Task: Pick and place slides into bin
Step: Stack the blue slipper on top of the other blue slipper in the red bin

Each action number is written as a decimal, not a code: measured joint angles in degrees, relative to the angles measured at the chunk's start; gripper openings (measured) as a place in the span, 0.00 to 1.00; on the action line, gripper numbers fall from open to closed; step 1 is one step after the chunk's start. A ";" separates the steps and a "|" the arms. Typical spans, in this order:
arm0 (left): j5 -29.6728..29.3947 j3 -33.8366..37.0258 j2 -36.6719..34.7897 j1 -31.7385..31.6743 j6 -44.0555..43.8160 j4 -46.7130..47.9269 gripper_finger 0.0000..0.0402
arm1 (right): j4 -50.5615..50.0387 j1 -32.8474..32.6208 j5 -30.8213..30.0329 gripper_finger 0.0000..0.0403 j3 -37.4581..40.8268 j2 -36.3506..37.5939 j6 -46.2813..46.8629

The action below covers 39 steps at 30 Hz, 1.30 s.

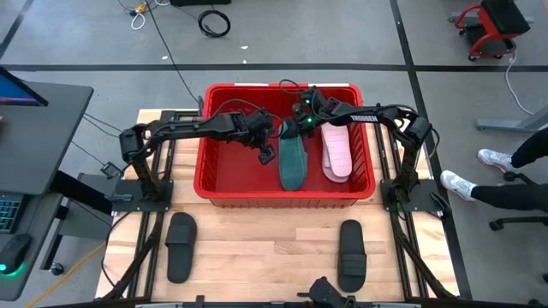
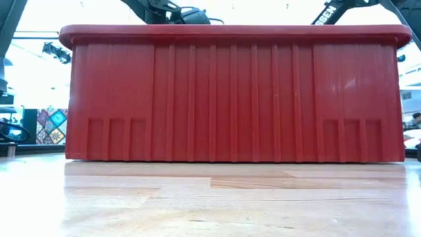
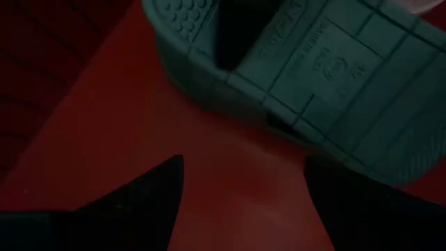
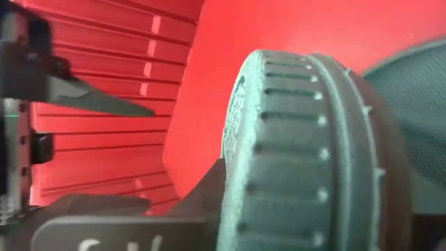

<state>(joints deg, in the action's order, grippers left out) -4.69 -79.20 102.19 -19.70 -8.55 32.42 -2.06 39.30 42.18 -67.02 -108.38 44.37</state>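
Gripping a teal slide [image 1: 294, 161] by the end of its sole, the right gripper [image 1: 301, 122] hangs inside the red bin [image 1: 205, 184] beside a pink slide [image 1: 336, 151]. Left gripper [image 1: 267, 155] gapes wide, empty, nearby. Two black slides [image 1: 181, 246] lie on the wooden table [image 1: 257, 261].

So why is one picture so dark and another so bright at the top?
Left wrist view: that camera is down in the bin, shaded, so the teal slide looks dim. Low view: bright light behind the bin washes out the room.

Overhead looks down at a slant; low faces bin [image 2: 233, 92] wall close; wrists inside.
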 joint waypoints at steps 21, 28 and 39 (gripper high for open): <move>0.09 0.02 3.71 0.35 -1.49 -3.37 0.75 | 0.10 0.13 -8.82 0.44 0.00 -0.20 -9.09; 0.08 0.01 3.71 0.33 -1.29 -4.13 0.75 | -3.50 0.40 -10.20 0.70 0.00 3.67 -14.60; 0.09 0.00 3.71 0.33 -1.25 -8.06 0.75 | -18.63 0.74 -24.74 0.82 0.00 9.47 -28.21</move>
<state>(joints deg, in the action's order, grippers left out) -4.60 -79.20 105.91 -19.38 -9.80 24.36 -20.69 40.04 17.43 -67.02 -98.91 16.16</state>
